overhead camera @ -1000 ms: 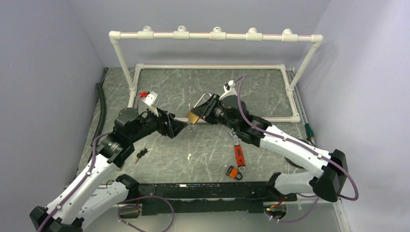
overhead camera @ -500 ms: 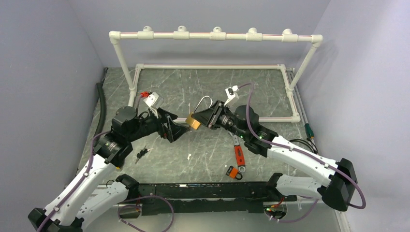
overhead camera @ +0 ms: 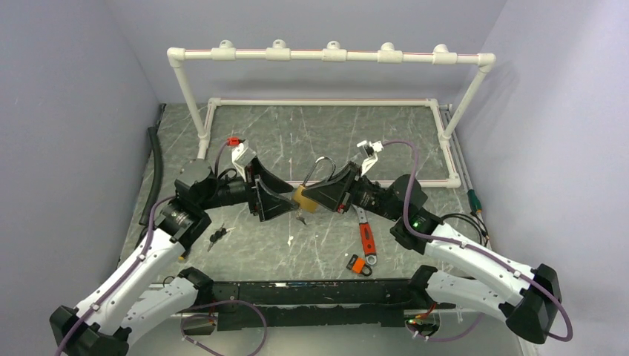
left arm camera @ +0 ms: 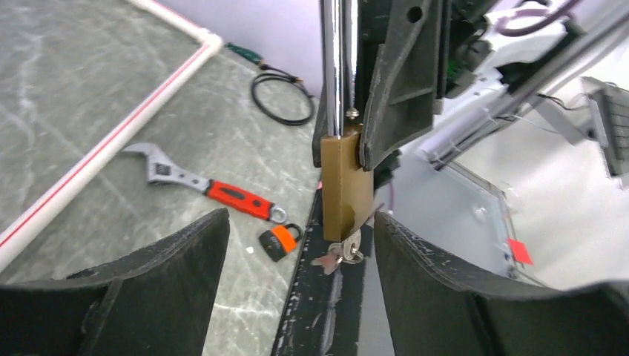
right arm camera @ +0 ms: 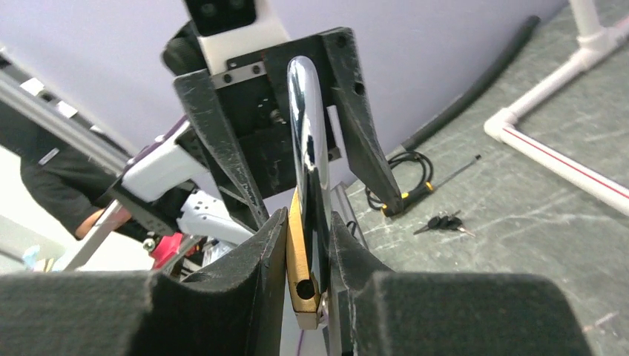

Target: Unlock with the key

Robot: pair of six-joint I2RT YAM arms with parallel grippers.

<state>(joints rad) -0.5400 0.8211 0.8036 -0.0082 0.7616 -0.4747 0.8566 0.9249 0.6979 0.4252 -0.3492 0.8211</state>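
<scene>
1. L arm: comes up from the near-left corner toward the centre of the table point(overhead camera: 311, 133). Forearm is low, and the wrist is turned so the left gripper point(overhead camera: 288, 200) points right, at the other arm.
2. L fingers point(left arm camera: 156, 274) are spread wide and grip nothing. The padlock point(left arm camera: 343, 185) hangs in the gap btwn them, nearer one finger. No contact visible.
3. R arm: comes in from the near-right corner w/ elbow bent. Its wrist is about level, so the right gripper point(overhead camera: 314, 197) points left, tip to tip w/ the L one.
4. R fingers point(right arm camera: 259, 252) are pinched tight on the brass padlock body, one per flat side. Padlock is held off the table, over its centre.
5. Shackle point(right arm camera: 308, 133) stands up out of the body, past the R fingertips. Locked or not: can't tell.
6. Key point(left arm camera: 337, 254) sits at the body's bottom end, looks inserted, sticking out below.
7. On the table:
   - spare keys point(overhead camera: 216, 236) by the L arm
   - wrench point(overhead camera: 366, 236) by the R arm
   - small orange lock point(overhead camera: 358, 263) by the R arm
</scene>
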